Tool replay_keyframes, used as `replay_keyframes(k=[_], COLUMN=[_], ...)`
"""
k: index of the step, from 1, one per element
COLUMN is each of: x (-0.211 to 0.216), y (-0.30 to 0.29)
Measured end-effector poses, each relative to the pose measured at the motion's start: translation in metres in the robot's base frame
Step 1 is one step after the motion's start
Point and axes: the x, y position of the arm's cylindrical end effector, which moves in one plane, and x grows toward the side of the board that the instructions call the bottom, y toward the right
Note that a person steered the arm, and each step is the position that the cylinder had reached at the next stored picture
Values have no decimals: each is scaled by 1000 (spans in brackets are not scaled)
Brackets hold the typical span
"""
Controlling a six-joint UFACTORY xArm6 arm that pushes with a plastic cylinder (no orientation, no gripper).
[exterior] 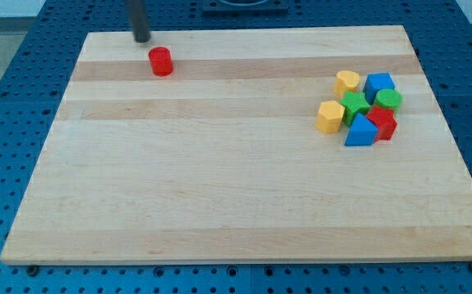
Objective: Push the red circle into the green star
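Note:
The red circle (161,61) is a small red cylinder near the board's top left. My tip (142,38) stands just up and to the left of it, close to the board's top edge, with a small gap between them. The green star (354,104) sits far to the right inside a tight cluster of blocks. A second green block (389,100) lies at the cluster's right side.
Around the green star are a yellow block (347,81) above, a blue block (378,84) at upper right, a yellow hexagon (330,117) at left, a blue triangle (360,131) below and a red block (382,122) at lower right. The wooden board (220,188) rests on a blue perforated table.

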Motion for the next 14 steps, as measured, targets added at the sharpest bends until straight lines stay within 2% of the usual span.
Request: replay_keyframes(k=[1, 2, 3, 4, 5, 6, 7, 8, 9, 10, 11, 12, 13, 14], x=[25, 44, 54, 18, 7, 43, 64, 90, 101, 93, 119, 157, 162, 162], y=[19, 106, 163, 143, 72, 26, 64, 150, 168, 127, 67, 77, 129, 130])
